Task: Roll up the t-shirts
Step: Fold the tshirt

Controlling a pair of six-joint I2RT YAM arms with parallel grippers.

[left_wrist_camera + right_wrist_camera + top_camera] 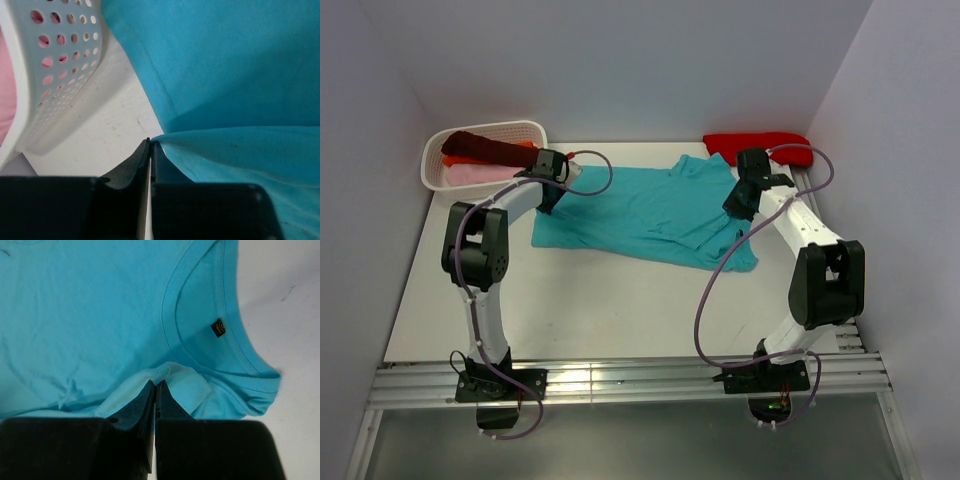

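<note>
A teal t-shirt [650,215] lies spread flat across the middle of the table. My left gripper [552,200] sits at its left edge beside the basket. In the left wrist view that gripper [151,144] is shut, with the teal t-shirt's [225,65] edge pinched at the tips and rising in a fold. My right gripper [735,207] is at the shirt's right side by the collar [200,335]. Seen from its own wrist, the right gripper [156,385] is shut on a raised fold of teal cloth [172,374].
A white perforated basket [530,128] at the back left holds maroon [480,147], orange and pink [475,174] shirts; its wall [60,70] is close to my left gripper. A bright red shirt [760,147] lies at the back right. Walls enclose the table.
</note>
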